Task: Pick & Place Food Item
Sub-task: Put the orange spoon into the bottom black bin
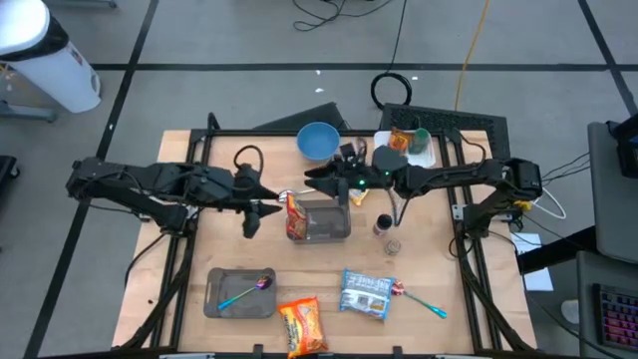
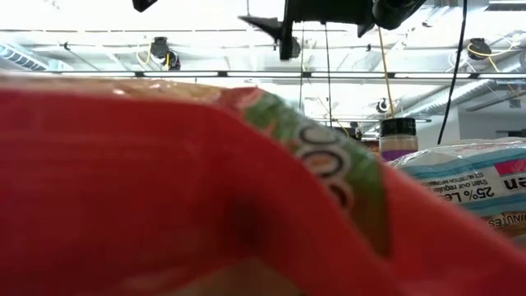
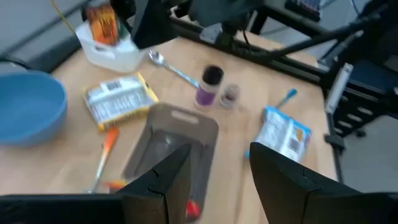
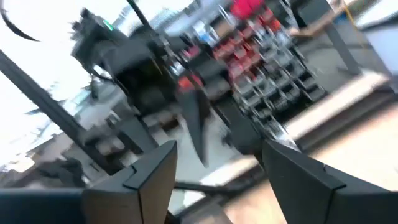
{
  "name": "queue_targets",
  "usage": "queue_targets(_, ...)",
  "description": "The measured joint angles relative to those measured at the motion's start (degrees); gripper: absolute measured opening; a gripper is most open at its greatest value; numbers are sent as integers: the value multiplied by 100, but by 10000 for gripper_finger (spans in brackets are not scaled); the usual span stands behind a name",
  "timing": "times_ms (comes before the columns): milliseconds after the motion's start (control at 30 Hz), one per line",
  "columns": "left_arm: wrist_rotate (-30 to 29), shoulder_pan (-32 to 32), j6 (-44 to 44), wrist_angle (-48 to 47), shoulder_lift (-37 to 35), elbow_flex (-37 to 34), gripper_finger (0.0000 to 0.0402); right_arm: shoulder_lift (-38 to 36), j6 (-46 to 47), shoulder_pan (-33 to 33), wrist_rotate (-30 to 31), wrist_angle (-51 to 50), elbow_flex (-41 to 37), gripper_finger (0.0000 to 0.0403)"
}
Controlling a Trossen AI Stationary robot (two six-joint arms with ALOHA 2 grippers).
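Over the grey tray (image 1: 334, 231) at the table's middle, both arms meet. The orange packet (image 1: 295, 217) stands on edge at the tray's left end, half in, as if just let down there. The left gripper (image 1: 271, 207) sits just left of the tray beside the packet; its fingers (image 3: 155, 180) are spread with nothing between them, so it is not holding the packet. The right gripper (image 1: 317, 181) hangs just behind the tray, fingers (image 4: 149, 171) apart and empty, probably after a release. The packet is a crinkled orange-red noodle bag with yellow print, upright and leaning a little. A second such bag (image 1: 302, 324) lies well in front of the tray.
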Motion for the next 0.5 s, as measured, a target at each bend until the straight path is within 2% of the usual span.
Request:
queue_targets(200,-136,136,295,950,443,0,170,14,95,-165,-492,400,-5,234)
queue_targets(333,-131,269,-152,1699,697,0,170,2,431,-200,-923,414,-1,229)
queue_targets(500,-117,397,-847,2490,840,0,170,-66,530,-402,-1909,363,-2,227)
